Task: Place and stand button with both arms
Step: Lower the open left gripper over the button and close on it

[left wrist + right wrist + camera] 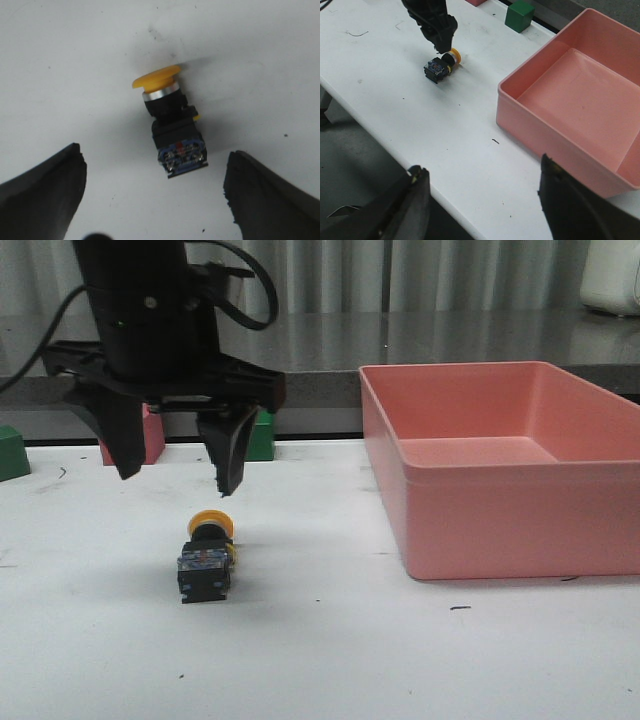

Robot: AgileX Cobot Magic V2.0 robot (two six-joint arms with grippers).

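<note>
The button [207, 555] lies on its side on the white table, yellow cap pointing away from me and black base with blue marks toward me. It also shows in the left wrist view [172, 125] and the right wrist view [441, 65]. My left gripper [178, 475] hangs open just above it, touching nothing; in its wrist view [151, 167] the fingers [45, 195] stand wide apart on either side of the base. My right gripper [482, 165] is open and empty above the table's front edge, well away from the button.
A large pink bin [470, 370] stands on the right half of the table and also shows in the right wrist view [520, 95]. A pink cube [150, 435] and green cubes [262, 435] [10, 452] sit at the back left.
</note>
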